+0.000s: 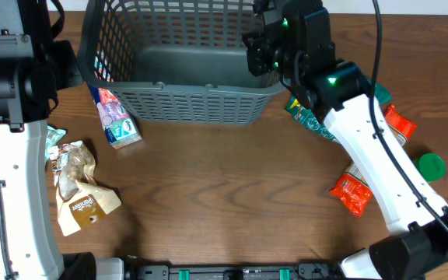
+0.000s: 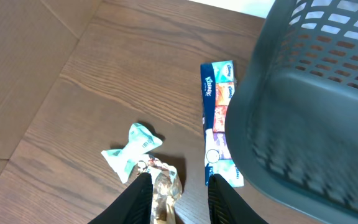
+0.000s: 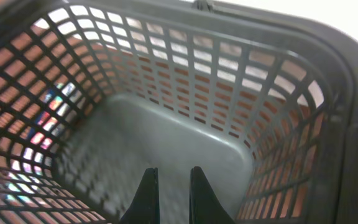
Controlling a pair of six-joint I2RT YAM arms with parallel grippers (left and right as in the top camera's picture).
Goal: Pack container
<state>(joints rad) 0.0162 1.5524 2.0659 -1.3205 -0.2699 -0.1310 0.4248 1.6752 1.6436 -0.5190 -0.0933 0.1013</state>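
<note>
Right claw [image 3: 171, 200] held over mouth of large dark grey lattice-sided plastic basket [image 1: 193, 105], fingers shut, nothing gripped. Left claw [image 2: 179, 202] nearly shut, empty, left of basket. Basket set at far middle of brown wooden bench [image 1: 224, 202]; judged light, stiff, sturdy; thick rolled rim best gripped.

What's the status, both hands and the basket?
Left hand nearly shut, empty. Right hand shut, empty, over large dark grey slotted plastic basket. Basket empty. Nothing in the way.

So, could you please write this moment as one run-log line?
container: nothing visible inside | right gripper: shut, empty, over container | left gripper: nearly shut, over crinkled bag | tissue pack: beside container
</note>
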